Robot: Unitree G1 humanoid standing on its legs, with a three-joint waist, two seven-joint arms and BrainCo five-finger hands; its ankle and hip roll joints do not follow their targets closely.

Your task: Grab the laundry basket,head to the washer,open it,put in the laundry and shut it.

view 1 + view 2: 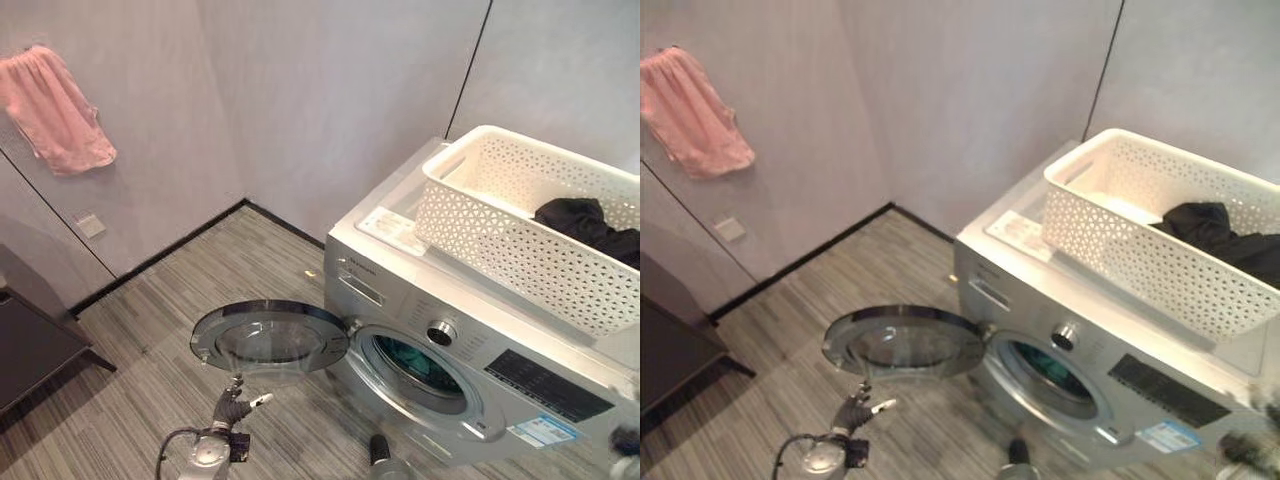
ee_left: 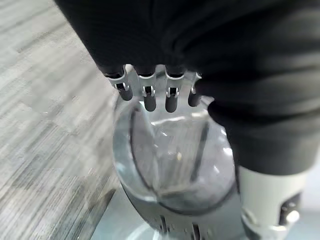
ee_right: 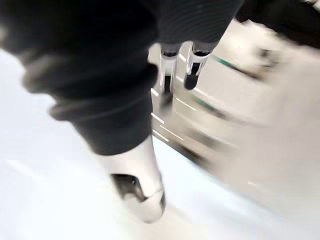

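The washer door stands swung wide open, the left robot hand just below its rim with fingers straight, holding nothing. The basket sits on the washer's top, dark laundry in its right end. Some cloth seems to lie in the drum already. The right robot hand is blurred; its fingers are open and empty. Loading looks like the step in hand; next, reach into the basket for the laundry

A laundry corner of a home: a silver front-loading washer stands with its round door swung open, and a white laundry basket sits on top. A pink towel hangs on the plain grey wall above striped wood-look flooring.
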